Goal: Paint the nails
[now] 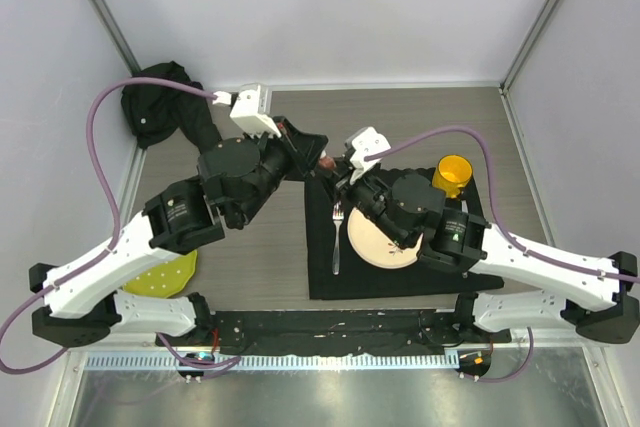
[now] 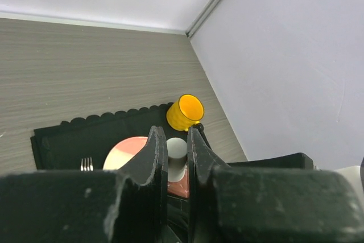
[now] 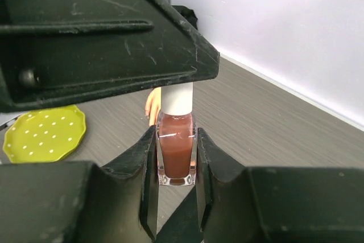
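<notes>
Between the two grippers, a polish bottle (image 3: 175, 140) is clamped at both ends.
The right gripper (image 3: 175, 160) has its scuffed black jaws closed on the square glass body, which is filled with glossy red-brown polish. The left gripper (image 2: 173, 140) pinches the smooth white cap (image 2: 176, 151). At 10 o'clock behind the bottle a pale pink mannequin hand (image 3: 151, 105) peeks out, largely blocked by the left gripper, and its nails are not discernible. Farther out on the wood-grain table (image 3: 256, 118) a lime dotted plate (image 3: 42, 132) lies at 9 o'clock. On the scalloped black mat (image 2: 85, 135) are a round pink plate (image 2: 128, 152), a fork (image 2: 86, 164) at its 9 o'clock and a yellow cup (image 2: 185, 112) at 1 o'clock.
</notes>
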